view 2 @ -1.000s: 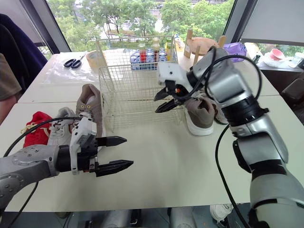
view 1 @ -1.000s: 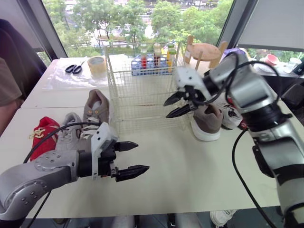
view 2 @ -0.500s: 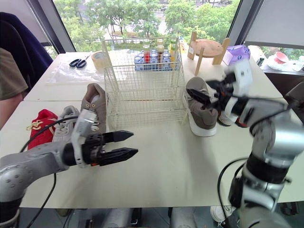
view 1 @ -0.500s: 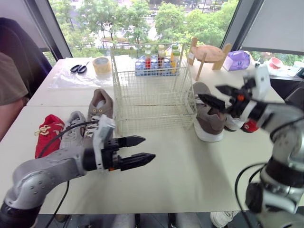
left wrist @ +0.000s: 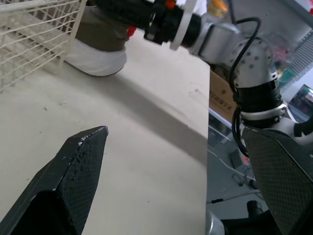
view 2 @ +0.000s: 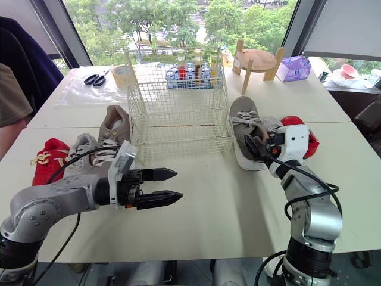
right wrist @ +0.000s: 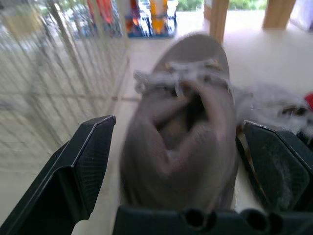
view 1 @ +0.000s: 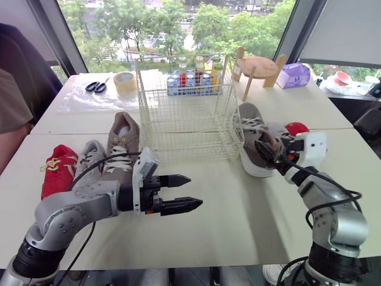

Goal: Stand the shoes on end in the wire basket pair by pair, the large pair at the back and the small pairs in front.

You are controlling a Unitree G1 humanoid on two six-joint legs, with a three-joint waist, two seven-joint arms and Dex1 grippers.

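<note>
**Left eye view.** The wire basket [view 1: 187, 116] stands at the table's middle with no shoe in it, so as far as I can judge 0 of the 3 pairs is placed. At the basket's 9 o'clock lie 3 shoes: a taupe sneaker [view 1: 122, 140] just beside the wire, then a grey sneaker [view 1: 89, 162], then a red sneaker [view 1: 58, 170]. Their mates lie at 3 o'clock: the second taupe sneaker [view 1: 253, 140], a grey-white sneaker [view 1: 278, 130] and a red one [view 1: 296, 127]. The left gripper [view 1: 195, 191] hangs over bare table [view 1: 238, 220] at the basket's 6 o'clock, jaws apart and holding nothing. The right gripper [view 1: 268, 153] sits at the heel end of the 3 o'clock taupe sneaker.

**Right eye view.** The same layout shows here - 6 shoes on the table, all outside the wire.

**Left wrist view.** Both fingers are spread wide over the tabletop, well apart from the basket corner and the white-soled taupe sneaker beyond.

**Right wrist view.** The jaws stand wide apart, one finger on either side of the taupe sneaker's heel. They are not clamped, and I cannot tell whether either touches it.

The taupe pair looks the largest, so it belongs at the back and should go in first. Gripping, lifting and standing it on end remain to do, and then the 2 smaller pairs go in front.
</note>
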